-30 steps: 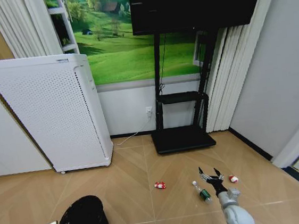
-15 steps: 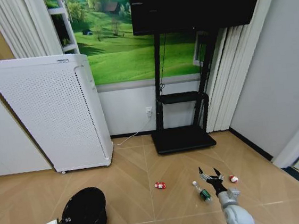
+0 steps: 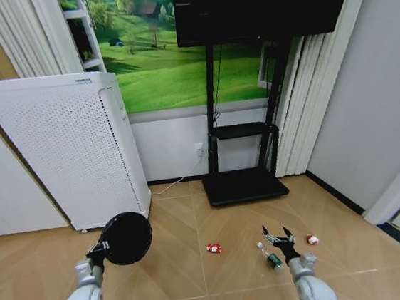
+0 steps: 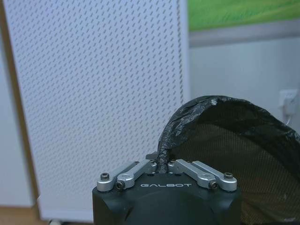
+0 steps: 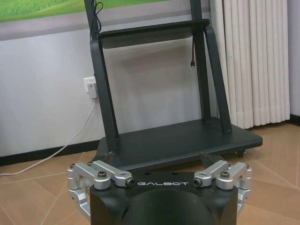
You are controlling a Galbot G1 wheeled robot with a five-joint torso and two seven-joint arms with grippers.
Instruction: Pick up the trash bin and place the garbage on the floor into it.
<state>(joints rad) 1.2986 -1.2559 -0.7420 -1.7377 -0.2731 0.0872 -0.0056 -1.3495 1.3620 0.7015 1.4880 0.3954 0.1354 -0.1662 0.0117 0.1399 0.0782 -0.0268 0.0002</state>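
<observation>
The black trash bin (image 3: 125, 238) hangs in the air above the floor (image 3: 185, 284), tipped on its side, in front of the white appliance. My left gripper (image 3: 96, 252) is shut on its rim; the left wrist view shows the fingers (image 4: 140, 168) pinching the black liner edge of the trash bin (image 4: 234, 154). The garbage lies on the floor to the right: a red-and-white wrapper (image 3: 213, 248), a green bottle (image 3: 271, 257) and a red-and-white ball scrap (image 3: 312, 239). My right gripper (image 3: 277, 236) is open, low over the floor between bottle and scrap, holding nothing. It also appears as the right gripper (image 5: 157, 161).
A tall white perforated appliance (image 3: 71, 149) stands at the left against the wall. A black TV stand (image 3: 245, 184), also seen as the TV stand (image 5: 178, 138), sits ahead with a cable on the floor. Curtains and a wall close off the right side.
My left arm has lifted the trash bin off the floor, up and forward, and tipped it on its side. The right gripper has barely moved.
</observation>
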